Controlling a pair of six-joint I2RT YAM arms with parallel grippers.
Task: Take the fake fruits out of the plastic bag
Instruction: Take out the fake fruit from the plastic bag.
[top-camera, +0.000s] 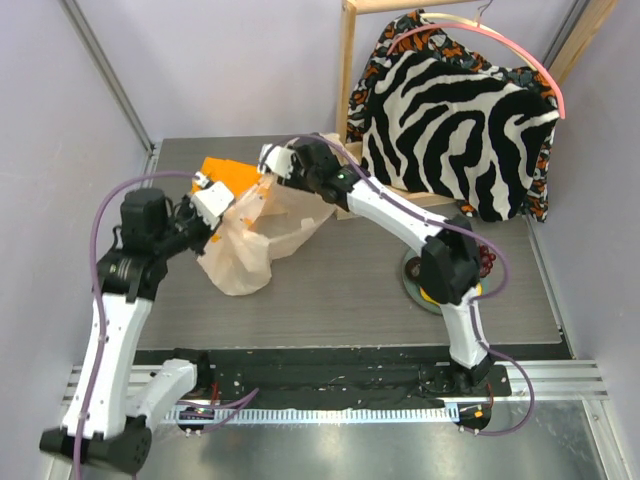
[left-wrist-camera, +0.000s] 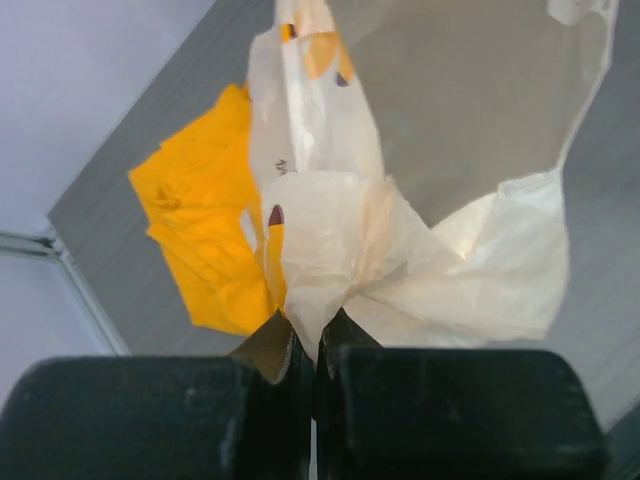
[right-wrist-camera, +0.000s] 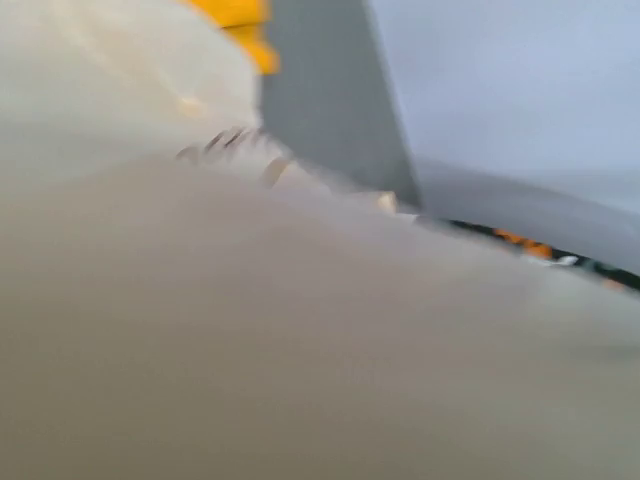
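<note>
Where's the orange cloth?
In the top view, the orange cloth lies on the far left part of the table, just behind the plastic bag.

White-and-black arms (top-camera: 105, 345) (purple cables (top-camera: 97, 245))

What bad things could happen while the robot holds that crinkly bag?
The left gripper pinches only a small fold of the thin crinkly beige-white plastic bag, so the film might slip out or tear if the arms pull apart. The right gripper is at the bag's top, and its camera shows almost only blurred plastic, so it may grab badly. The folded orange cloth lies just behind the bag and could get dragged.
</note>
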